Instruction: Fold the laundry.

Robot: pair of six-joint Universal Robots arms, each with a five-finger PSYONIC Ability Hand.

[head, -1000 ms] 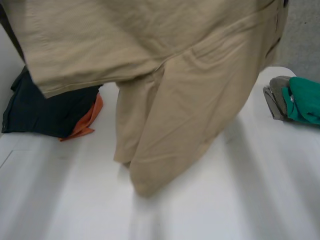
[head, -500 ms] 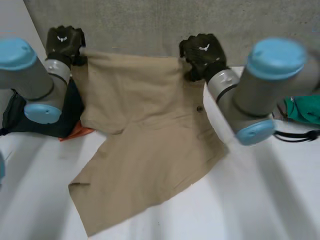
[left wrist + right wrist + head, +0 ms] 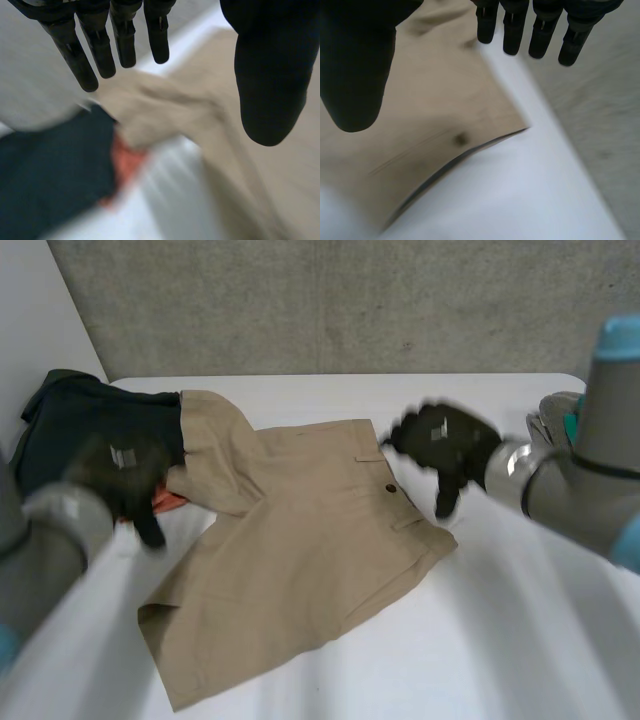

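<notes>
Khaki shorts (image 3: 300,550) lie flat and slightly rumpled. Long axis diagonal: waistband right, leg hem near-left. My left hand (image 3: 120,472) and right hand (image 3: 440,440) have fingers straight and spread, holding nothing.

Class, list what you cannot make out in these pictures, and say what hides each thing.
Orange cloth, head view: mostly under the dark garment and behind the left hand; its kind is unclear.
Grey and green clothes, head view: largely covered by the right arm.
Shorts, right wrist view: cut off by the edges and partly behind the right hand.
</notes>
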